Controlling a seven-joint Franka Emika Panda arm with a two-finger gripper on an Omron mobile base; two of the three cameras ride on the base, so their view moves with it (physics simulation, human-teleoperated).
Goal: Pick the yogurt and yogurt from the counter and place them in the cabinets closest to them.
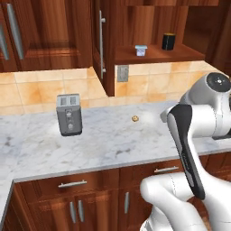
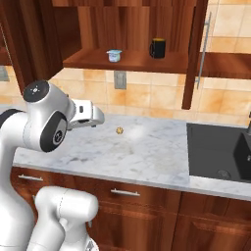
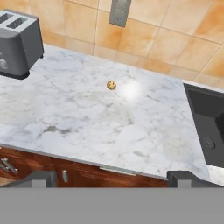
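A yogurt cup and a black mug sit on the wooden shelf (image 1: 180,55) inside the open wall cabinet (image 1: 149,18) above the bench (image 1: 108,140). The pale blue and white cup (image 1: 141,50) stands toward the left of the shelf, and the dark mug (image 1: 168,41) stands to its right, a little farther back, the two apart from each other. The cabinet door (image 1: 103,45) with its long silver handle hangs open on the left side.

On the bench below, a grey toaster (image 1: 69,114) stands at the left near the tiled wall, and a small round cookie (image 1: 134,118) lies well to its right. A dark sink (image 2: 220,152) is set into the bench at the far right.

The end effector (image 3: 112,177) hangs over the near edge of the bench with its fingertips (image 3: 181,177) spread wide and nothing between them.
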